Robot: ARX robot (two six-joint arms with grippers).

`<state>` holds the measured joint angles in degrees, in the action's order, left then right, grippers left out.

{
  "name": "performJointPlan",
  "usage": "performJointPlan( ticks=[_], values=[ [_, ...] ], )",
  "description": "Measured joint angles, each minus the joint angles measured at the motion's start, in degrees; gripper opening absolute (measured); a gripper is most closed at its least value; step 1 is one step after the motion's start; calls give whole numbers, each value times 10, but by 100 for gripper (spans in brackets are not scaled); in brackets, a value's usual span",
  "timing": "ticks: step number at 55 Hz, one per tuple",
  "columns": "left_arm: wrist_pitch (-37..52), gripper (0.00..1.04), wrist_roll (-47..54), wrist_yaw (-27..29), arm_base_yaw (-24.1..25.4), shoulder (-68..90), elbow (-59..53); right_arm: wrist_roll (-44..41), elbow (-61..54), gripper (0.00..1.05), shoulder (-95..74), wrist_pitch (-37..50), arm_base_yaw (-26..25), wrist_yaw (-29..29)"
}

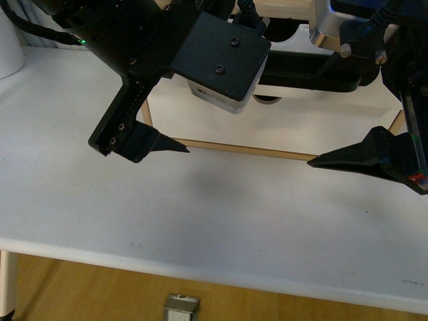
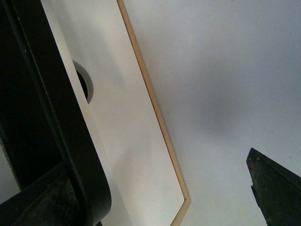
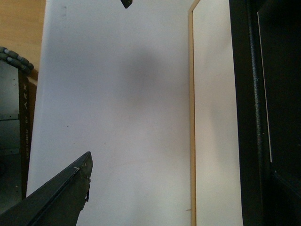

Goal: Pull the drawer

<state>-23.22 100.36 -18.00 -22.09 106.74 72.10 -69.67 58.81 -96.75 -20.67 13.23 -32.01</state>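
Note:
The drawer (image 1: 200, 120) faces me on the white table, its white front edged with pale wood. A long black bar handle (image 1: 301, 72) runs along its top, over a half-round notch (image 1: 267, 99). My left gripper (image 1: 221, 124) is open; its lower finger (image 1: 160, 142) hangs before the front's left corner. My right gripper (image 1: 328, 114) is open too, its lower finger (image 1: 348, 159) near the front's bottom right. In the left wrist view the handle (image 2: 56, 117) and notch (image 2: 84, 87) lie beside one finger (image 2: 277, 188). The right wrist view shows the handle (image 3: 244, 117) far from the finger (image 3: 61, 197).
The white table (image 1: 200, 214) stretches from the drawer to its front edge, with wooden floor below. A white rounded object (image 1: 10, 47) stands at the far left. A small metal part (image 1: 182, 309) shows under the table edge.

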Motion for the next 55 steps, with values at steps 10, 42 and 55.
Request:
performJointPlan(
  ticks=[10, 42, 55],
  values=[
    [1, 99, 12, -2, 0, -31, -39, 1, -18, 96, 23, -19, 7, 1],
    [-2, 99, 36, 9, -8, -126, -136, 42, -73, 96, 96, -49, 49, 18],
    [36, 99, 37, -3, -2, -128, -145, 54, -81, 96, 95, -7, 45, 19]
  ],
)
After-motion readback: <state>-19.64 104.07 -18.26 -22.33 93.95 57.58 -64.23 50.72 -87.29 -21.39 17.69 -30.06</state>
